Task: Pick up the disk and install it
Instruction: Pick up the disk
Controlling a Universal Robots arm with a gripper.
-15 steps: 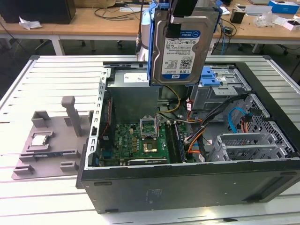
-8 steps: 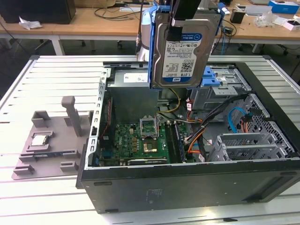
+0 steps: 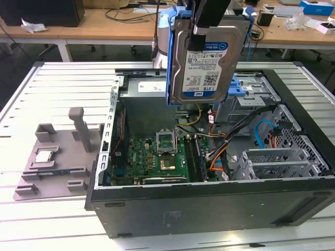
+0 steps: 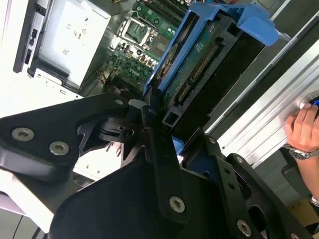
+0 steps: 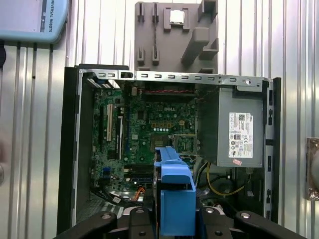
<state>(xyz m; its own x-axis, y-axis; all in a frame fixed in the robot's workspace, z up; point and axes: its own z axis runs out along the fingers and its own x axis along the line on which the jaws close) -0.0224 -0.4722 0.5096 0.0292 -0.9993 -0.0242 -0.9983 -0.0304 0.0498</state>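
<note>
Disk [image 3: 207,73] is up in the air above the open computer case [image 3: 209,206], held on edge with the label facing the exterior view. The gripper [image 3: 200,35] comes down on it from above, and in the second wrist view the black fingers [image 4: 155,149] are clamped across the two broad faces of the drive in its blue carrier frame [image 4: 199,30]. We judge this to be the carry stage: lifted, not yet seated in anything. To do it well, we would hold the drive square to the case walls and high enough that its lower edge clears the loose orange and yellow cables [image 3: 217,151] and the motherboard [image 5: 149,124]. The grip should stay across the drive's two broad faces. The grey metal cage [image 3: 256,94] with its blue latch sits near the disk, toward the exterior view's right. The drive body is flat brushed silver metal with a white and blue label. The carrier is smooth moulded plastic, probably a little springy. The case is black sheet steel around a boxy grey power supply [image 5: 239,129]. The counter [image 3: 63,78] is ribbed aluminium and carries a matte grey fixture [image 3: 78,136] that holds a small square chip [image 3: 44,156]. A person's hand [image 4: 303,130] rests at the counter's edge.
</note>
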